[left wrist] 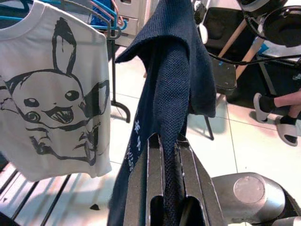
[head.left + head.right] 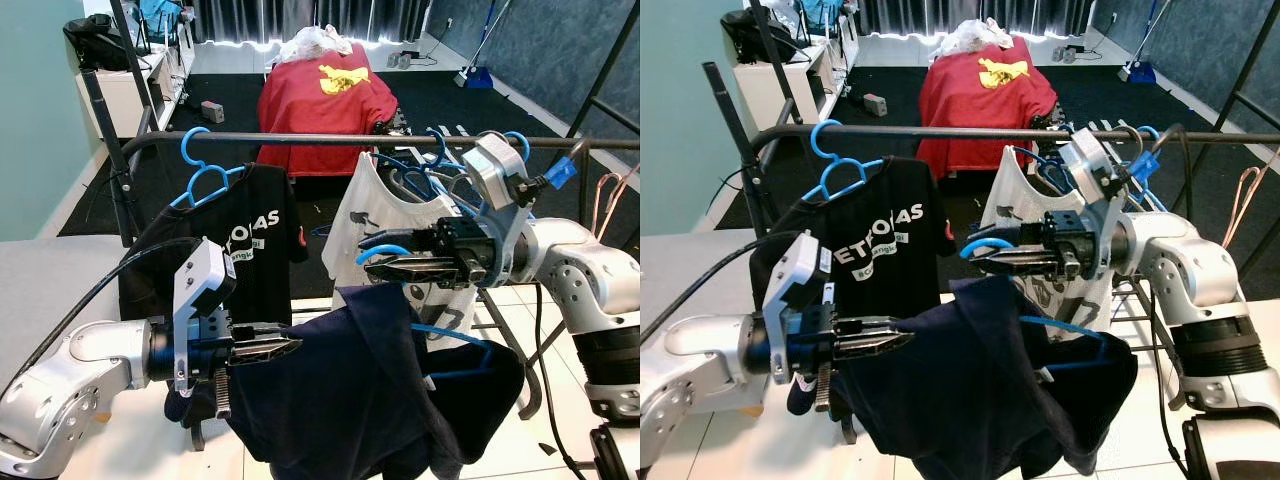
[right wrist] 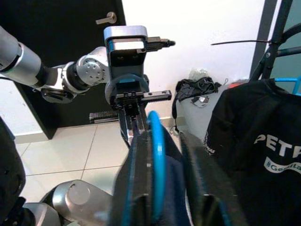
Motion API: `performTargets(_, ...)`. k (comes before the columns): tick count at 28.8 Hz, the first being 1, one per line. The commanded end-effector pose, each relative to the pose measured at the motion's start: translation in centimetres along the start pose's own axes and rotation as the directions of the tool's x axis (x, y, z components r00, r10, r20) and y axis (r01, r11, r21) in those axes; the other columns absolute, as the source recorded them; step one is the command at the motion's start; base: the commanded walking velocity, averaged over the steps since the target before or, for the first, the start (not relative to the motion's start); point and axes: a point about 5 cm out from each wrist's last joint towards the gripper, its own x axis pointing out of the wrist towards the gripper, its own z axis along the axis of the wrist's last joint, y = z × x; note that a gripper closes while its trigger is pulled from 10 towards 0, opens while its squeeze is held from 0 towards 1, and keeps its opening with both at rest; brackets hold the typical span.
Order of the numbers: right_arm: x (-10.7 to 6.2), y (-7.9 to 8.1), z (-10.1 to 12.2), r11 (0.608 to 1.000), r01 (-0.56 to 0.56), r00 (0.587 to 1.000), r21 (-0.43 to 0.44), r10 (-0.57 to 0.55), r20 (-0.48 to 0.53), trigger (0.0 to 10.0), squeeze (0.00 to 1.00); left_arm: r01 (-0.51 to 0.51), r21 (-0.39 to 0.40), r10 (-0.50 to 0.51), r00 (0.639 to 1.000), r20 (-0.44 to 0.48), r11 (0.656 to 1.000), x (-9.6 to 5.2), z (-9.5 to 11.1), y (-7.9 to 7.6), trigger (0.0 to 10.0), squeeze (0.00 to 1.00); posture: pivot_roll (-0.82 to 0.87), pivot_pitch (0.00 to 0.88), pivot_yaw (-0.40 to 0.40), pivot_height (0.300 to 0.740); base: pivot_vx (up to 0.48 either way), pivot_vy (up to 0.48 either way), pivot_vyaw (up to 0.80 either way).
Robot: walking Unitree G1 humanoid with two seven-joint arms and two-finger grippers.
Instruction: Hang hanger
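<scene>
Below the rail (image 2: 400, 141), the blue hanger (image 2: 383, 252) with its navy shirt (image 2: 370, 400) is not yet hung: right gripper (image 2: 372, 268) is open around the hook, left gripper (image 2: 290, 348) pinches the cloth.

- Floor near us is pale glossy tile (image 2: 560, 400); farther back it switches to a big dark carpet (image 2: 430, 100).
- Left wall is teal (image 2: 35, 110), right wall a mottled dark blue (image 2: 560, 50).
- Far end has dark curtains (image 2: 300, 15) with a strip of daylight leaking along the bottom.
- White shelf unit (image 2: 135, 90) far left, something red-draped (image 2: 325, 100) in the middle.
</scene>
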Motion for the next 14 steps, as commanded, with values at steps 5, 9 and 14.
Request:
performTargets(5, 0.0, 0.1, 0.2, 1.000, -0.023, 0.999, 0.014, 0.024, -0.032, 0.0, 0.00, 0.028, 0.040, -0.029, 0.999, 0.025, 0.999, 0.3, 0.8, 0.1, 0.0, 0.00, -0.01, 0.007, -0.024, 0.740, 0.000, 0.000, 0.00)
performTargets(9, -0.1, 0.0, 0.4, 1.000, -0.019, 1.000, 0.011, 0.019, -0.023, 0.0, 0.00, 0.007, 0.054, -0.009, 1.000, 0.027, 0.999, 0.3, 0.8, 0.4, 0.0, 0.00, -0.01, 0.007, -0.022, 0.740, 0.000, 0.000, 0.00)
performTargets(14, -0.2, 0.0, 0.6, 1.000, -0.008, 1.000, 0.006, 0.009, -0.015, 0.0, 0.00, -0.065, 0.079, 0.062, 0.997, 0.042, 0.995, 0.2, 0.8, 1.2, 10.0, 1.00, -0.01, 0.004, -0.024, 0.740, 0.000, 0.000, 0.00)
